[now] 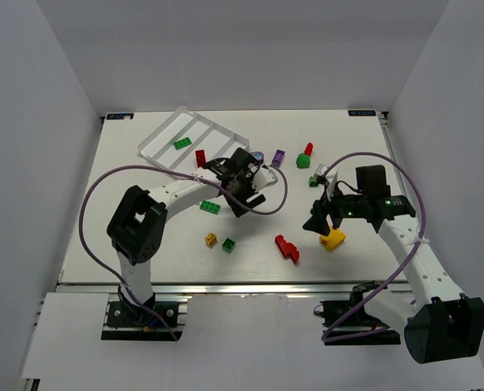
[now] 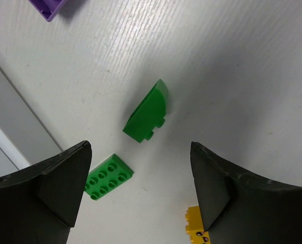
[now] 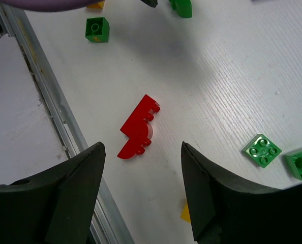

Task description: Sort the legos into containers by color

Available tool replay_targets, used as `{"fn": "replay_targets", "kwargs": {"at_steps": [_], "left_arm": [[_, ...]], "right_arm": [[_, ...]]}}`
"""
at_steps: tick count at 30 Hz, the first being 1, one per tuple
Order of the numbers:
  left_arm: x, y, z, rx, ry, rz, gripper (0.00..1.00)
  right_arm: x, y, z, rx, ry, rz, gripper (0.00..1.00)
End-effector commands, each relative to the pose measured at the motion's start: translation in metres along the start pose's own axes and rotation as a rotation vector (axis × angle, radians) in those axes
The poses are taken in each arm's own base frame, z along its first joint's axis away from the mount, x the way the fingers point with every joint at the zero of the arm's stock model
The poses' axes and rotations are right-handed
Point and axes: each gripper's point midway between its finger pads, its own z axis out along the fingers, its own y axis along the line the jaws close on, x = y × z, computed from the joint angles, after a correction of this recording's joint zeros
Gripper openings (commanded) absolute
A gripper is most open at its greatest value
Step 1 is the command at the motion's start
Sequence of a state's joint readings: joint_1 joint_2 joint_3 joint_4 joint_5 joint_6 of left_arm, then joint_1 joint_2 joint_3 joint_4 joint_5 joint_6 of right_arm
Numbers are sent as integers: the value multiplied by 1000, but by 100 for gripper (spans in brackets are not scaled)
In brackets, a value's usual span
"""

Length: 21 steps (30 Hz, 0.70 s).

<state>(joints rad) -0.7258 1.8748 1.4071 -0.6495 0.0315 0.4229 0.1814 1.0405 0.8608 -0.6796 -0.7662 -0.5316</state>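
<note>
Nearest the arms, well right of the tray (image 1: pixel 197 124) and far closer in than it, the right tool (image 1: pixel 322 221) hangs above the table (image 1: pixel 169 261) with its jaws wide apart and empty. A yellow brick (image 1: pixel 333 239) lies just beside it on the near side; whether the two touch cannot be told. In the right wrist view a stepped red brick (image 3: pixel 138 134) lies flat on the table, framed in the gap between the fingers and touched by neither. Well in front of the tray, about as near as that, a small yellow block (image 1: pixel 211 239) and a green cube (image 1: pixel 228 244) sit close together. Farther back, a flat green brick (image 1: pixel 210 207) lies just beside the left tool (image 1: pixel 244 199), which hovers near the tray's right corner, jaws spread and holding nothing. Its wrist view shows a green wedge (image 2: pixel 146 114) on the table below the gap. Right of the tray lie a round purple piece (image 1: pixel 258 155), a purple brick (image 1: pixel 279 156), and a green block (image 1: pixel 304 161) with a small red piece (image 1: pixel 309 148) against it. A red brick (image 1: pixel 200 157) lies inside the tray. One green piece (image 1: pixel 182 143) lies inside the tray; which compartment it is in cannot be told.
</note>
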Motion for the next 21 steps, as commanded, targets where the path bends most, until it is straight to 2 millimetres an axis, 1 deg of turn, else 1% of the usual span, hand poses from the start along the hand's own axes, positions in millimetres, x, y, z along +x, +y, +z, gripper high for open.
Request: {"fn": "replay_targets", "kwargs": {"at_steps": [1,3,5,7,12,15,16,17,18,19,20,21], "left_arm": [[-16,6,4,41,-60,65,87],[-19,8,8,41,-74,70,87],[-15,8,14,59,-62,66,86],[-13,4,19,91,-52,75,84],[-15,0,24,122,-53,92,80],[-11,-2,28,131,-46,95,76],[-10,0,30,130,-44,92,74],[-7,0,32,137,-36,88,68],[-5,0,34,138,-30,85,65],[-4,0,35,138,-31,87,61],[-3,2,36,130,-29,84,51],[0,1,38,129,-24,82,47]], "right_arm": [[-10,-2,-3,4,-31,-16,67],[-10,-3,-4,9,-32,-13,66],[-11,-3,-5,11,-35,-12,66],[-12,-5,-6,20,-34,-10,66],[-13,-7,-7,23,-39,-3,66],[-14,-8,-8,25,-43,4,66],[-15,-9,-8,26,-44,3,66],[-15,-9,-8,27,-45,3,66],[-15,-9,-9,29,-45,6,66],[-15,-9,-9,29,-45,6,66],[-15,-9,-9,27,-46,6,66],[-16,-10,-9,29,-47,5,66]]}}
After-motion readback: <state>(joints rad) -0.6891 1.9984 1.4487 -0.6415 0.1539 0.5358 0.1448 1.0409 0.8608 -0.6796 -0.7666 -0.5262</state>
